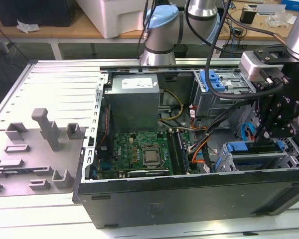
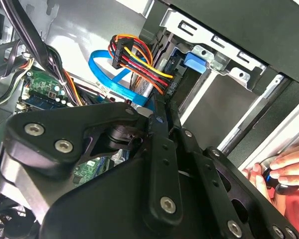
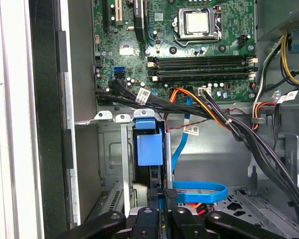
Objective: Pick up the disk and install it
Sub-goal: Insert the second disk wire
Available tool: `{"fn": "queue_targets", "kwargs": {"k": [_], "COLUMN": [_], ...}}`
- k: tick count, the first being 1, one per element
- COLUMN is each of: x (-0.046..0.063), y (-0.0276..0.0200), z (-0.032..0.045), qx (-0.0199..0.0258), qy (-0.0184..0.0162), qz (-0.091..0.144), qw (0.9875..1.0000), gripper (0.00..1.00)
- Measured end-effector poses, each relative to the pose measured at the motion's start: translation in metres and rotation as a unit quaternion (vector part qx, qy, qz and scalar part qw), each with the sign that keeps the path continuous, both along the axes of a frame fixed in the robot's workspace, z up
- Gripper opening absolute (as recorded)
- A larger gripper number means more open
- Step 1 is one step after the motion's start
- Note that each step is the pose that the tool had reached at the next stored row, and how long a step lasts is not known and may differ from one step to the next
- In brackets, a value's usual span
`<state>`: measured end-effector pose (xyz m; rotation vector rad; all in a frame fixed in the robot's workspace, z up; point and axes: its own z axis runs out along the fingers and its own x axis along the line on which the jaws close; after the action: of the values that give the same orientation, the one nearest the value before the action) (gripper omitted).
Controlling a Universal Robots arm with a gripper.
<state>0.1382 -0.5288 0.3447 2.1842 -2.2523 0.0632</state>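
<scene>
The gripper (image 1: 269,142) is hanging over the drive cage (image 1: 249,160) by the motherboard (image 1: 139,152), closed thin on the disk (image 3: 150,149), which is sitting edgewise, apparently mostly in the cage; release is under way.

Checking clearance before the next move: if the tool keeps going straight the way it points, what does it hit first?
Most likely the blue-framed disk standing on edge in the drive cage: in the first wrist view the tool lines up with it. Whether they already touch, I cannot tell.
</scene>
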Motion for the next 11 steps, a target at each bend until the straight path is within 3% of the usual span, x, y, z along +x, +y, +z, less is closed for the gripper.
{"fn": "queue_targets", "kwargs": {"k": [11], "x": [0.0], "y": [0.0], "z": [-0.0028], "qx": [0.0], "qy": [0.0], "qz": [0.0], "qw": [1.0], "gripper": [0.16]}}
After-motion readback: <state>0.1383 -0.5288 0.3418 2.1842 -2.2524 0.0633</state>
